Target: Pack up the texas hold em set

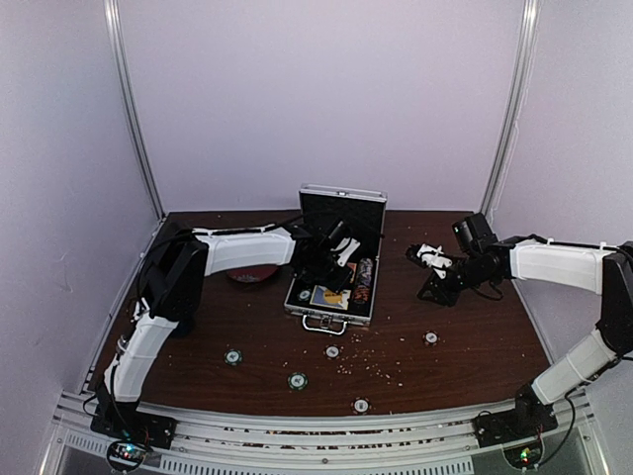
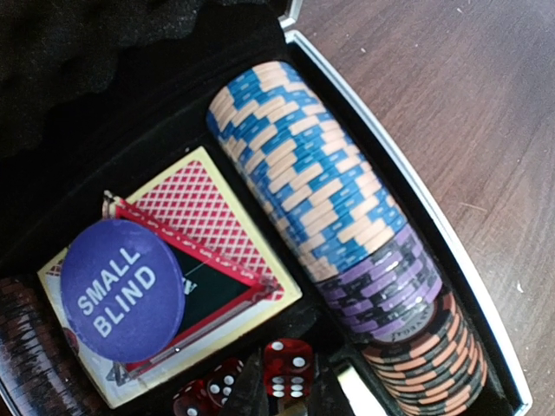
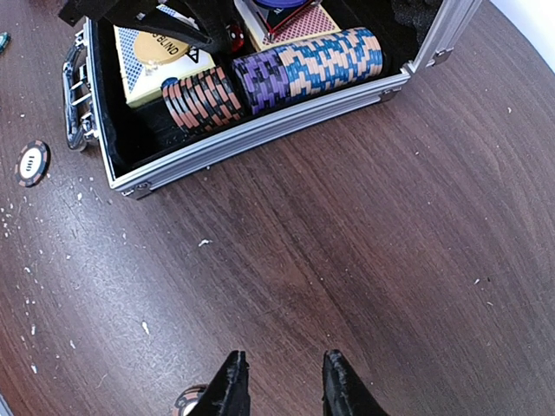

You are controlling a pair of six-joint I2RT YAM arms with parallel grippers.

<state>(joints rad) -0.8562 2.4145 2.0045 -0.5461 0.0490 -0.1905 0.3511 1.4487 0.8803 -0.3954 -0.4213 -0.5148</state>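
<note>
Dark brown wood, scuffed and sprinkled with pale crumbs [image 1: 381, 368], makes up the table [image 1: 475, 366]. It stands in a booth of plain pale lilac walls [image 1: 316, 89], with metal posts [image 1: 135, 109] at the far corners.

The aluminium case [image 3: 277, 120] lies open mid-table, nearer the far edge, with its lid [image 1: 336, 213] upright and its handle [image 1: 318, 323] toward the near edge. In the black lining a row of poker chips [image 2: 321, 208], blue, purple and orange, stands on edge along one wall. Beside the row lie the pink card box [image 2: 212, 221], with the blue disc [image 2: 121, 290] marked SMALL BLIND on top of it, and red dice [image 2: 286, 357]. Five loose chips [image 1: 297, 380] lie scattered toward the near edge.

The left gripper [image 1: 334, 259] reaches into the case; its jaws are slightly parted, but whether they hold anything cannot be made out. The right gripper [image 3: 283, 357] hovers over bare wood toward the right edge, its fingers slightly apart with nothing between them.
</note>
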